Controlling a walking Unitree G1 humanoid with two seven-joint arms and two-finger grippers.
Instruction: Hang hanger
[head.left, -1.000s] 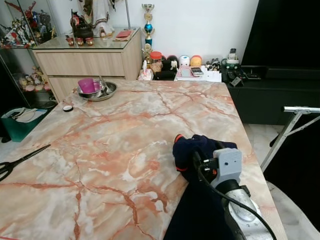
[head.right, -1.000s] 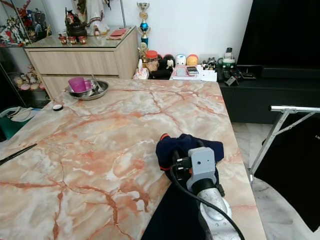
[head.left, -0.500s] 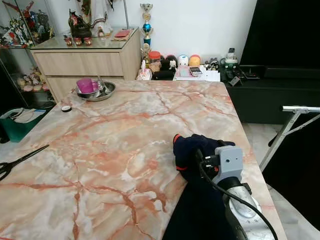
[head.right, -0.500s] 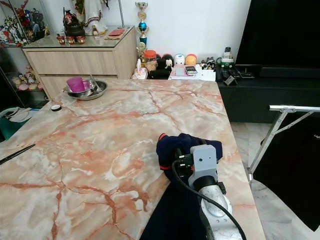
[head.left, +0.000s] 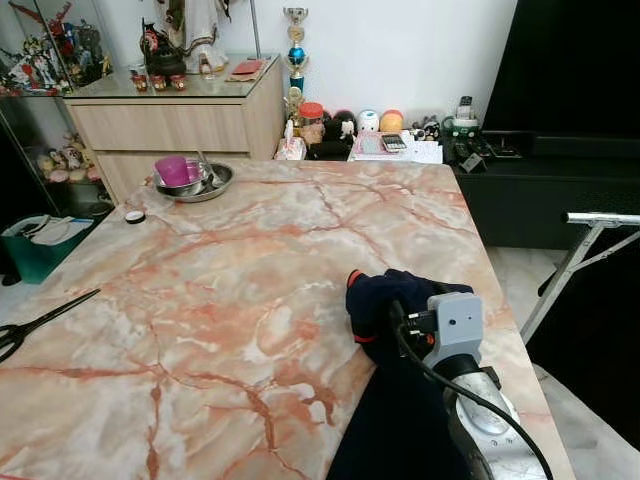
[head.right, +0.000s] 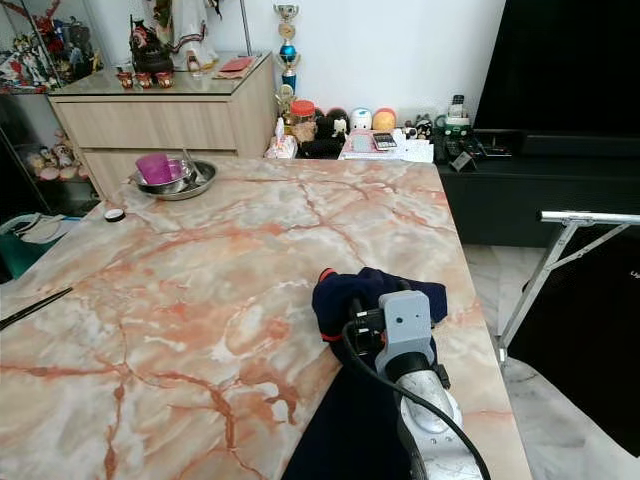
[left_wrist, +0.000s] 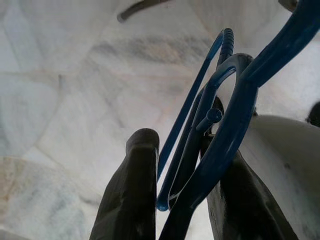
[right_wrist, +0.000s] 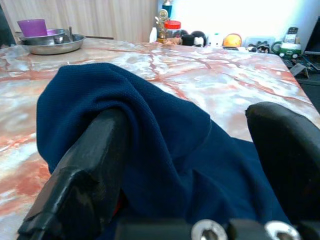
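Between the left hand (left_wrist: 175, 200) fingers, one blue hanger.

A big pink marble surface (head.left: 250, 270) holds a dark blue cloth (head.left: 385, 300) near its right edge. A metal bowl (head.left: 200, 185) sits at the far corner. Black scissors (head.left: 35, 322) lie at the left edge.

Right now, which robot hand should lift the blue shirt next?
Probably the right hand: its open fingers sit around the bunched navy shirt on the marble table. The left hand already grips one blue hanger.
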